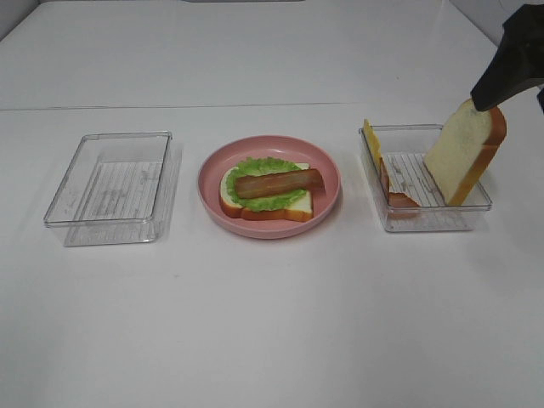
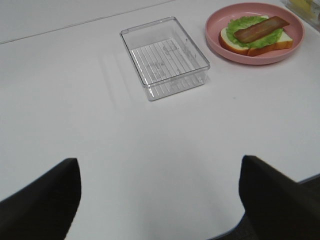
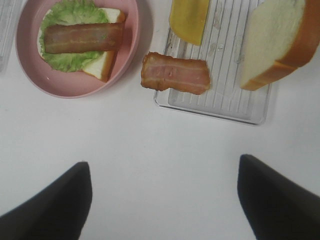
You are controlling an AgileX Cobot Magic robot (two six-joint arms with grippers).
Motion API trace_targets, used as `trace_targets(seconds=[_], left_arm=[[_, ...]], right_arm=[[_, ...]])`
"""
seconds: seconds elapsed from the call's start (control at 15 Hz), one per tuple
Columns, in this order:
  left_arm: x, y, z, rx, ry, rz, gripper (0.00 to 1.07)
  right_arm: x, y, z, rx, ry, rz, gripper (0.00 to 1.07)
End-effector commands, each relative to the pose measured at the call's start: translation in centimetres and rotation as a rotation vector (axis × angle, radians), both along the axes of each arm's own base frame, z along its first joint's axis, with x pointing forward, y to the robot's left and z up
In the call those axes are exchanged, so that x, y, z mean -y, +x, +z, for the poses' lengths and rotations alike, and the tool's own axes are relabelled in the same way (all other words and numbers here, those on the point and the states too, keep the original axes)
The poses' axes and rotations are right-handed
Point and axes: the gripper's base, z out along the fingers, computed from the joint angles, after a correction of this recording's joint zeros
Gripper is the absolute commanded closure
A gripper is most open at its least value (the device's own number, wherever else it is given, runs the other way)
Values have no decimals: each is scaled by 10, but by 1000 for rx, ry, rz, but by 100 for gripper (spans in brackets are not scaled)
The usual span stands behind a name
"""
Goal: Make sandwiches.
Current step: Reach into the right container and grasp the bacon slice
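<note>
Your right fingers [image 3: 55,200] stand spread wide and grip nothing, partly cut off by the frame. From above, the right arm [image 1: 512,59] is only a dark shape at the corner, overlapping the top of the bread slice [image 1: 463,153]. Straight ahead of those fingers sits the right tray [image 3: 215,107]. There the slice leans upright at the tray's right end, a cheese square [image 3: 187,15] is cropped by the frame, and a bacon strip [image 3: 175,73] hangs across the rim toward the plate. Ahead and to the left of those fingers, the half-built sandwich [image 1: 270,191] of bread, lettuce and bacon lies on the pink plate [image 1: 212,183]. Your left fingers [image 2: 45,200] are likewise parted and hold nothing. The left tray [image 2: 165,57] lies ahead of them, with the plate beyond it to the right. Open surface [image 1: 272,323] separates both pairs of fingers from every rim.
</note>
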Motion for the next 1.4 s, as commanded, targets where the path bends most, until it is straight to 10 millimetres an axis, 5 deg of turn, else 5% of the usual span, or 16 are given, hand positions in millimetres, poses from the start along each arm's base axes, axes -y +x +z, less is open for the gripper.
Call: trace_targets(seconds=[0.07, 0.2, 0.67, 1.07, 1.4], left_arm=[[1, 0, -1, 43, -19, 0, 25], [1, 0, -1, 43, -19, 0, 25], [1, 0, -1, 42, -23, -2, 25], [1, 0, -1, 40, -29, -7, 25], [1, 0, -1, 40, -29, -7, 25]], right_arm=[[-15, 18, -10, -36, -22, 67, 35], [-45, 51, -33, -110, -27, 91, 41], [-60, 114, -81, -282, 0, 60, 52], [-64, 130, -128, -372, 0, 43, 52], [-63, 137, -134, -316, -9, 23, 63]])
